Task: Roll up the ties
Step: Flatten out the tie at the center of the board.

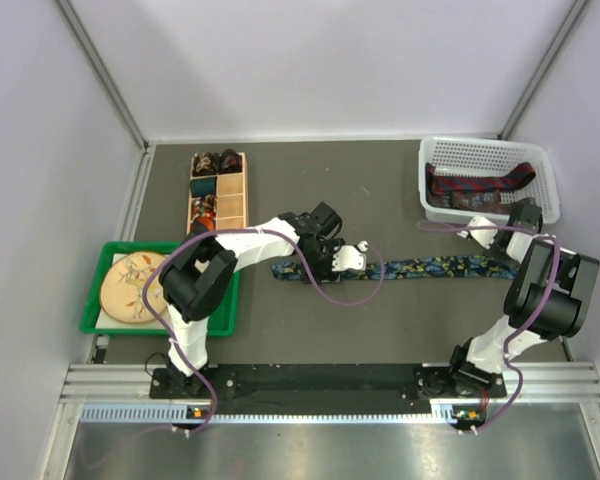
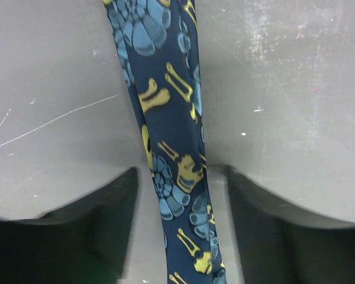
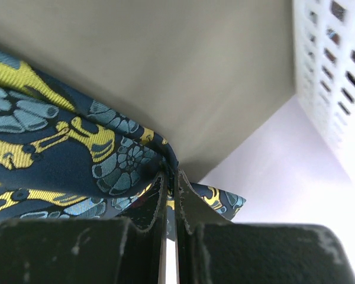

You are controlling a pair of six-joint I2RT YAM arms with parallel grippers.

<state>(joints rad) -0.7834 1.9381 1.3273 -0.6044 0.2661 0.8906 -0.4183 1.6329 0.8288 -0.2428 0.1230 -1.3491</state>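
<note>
A dark blue tie (image 1: 435, 268) with blue and yellow floral print lies stretched across the table from left to right. My left gripper (image 1: 355, 258) is open over its narrow part; in the left wrist view the tie (image 2: 171, 148) runs between the two spread fingers (image 2: 83, 231). My right gripper (image 1: 510, 232) is shut on the tie's wide end (image 3: 94, 160), which bunches at the closed fingertips (image 3: 171, 177). More dark red and navy ties (image 1: 480, 186) lie in the white basket (image 1: 545, 165).
A wooden divider box (image 1: 217, 190) with small tie coils stands at the back left. A green tray (image 1: 95, 300) with a round wooden plate sits at the left. The white basket's wall (image 3: 337, 71) is close to my right gripper.
</note>
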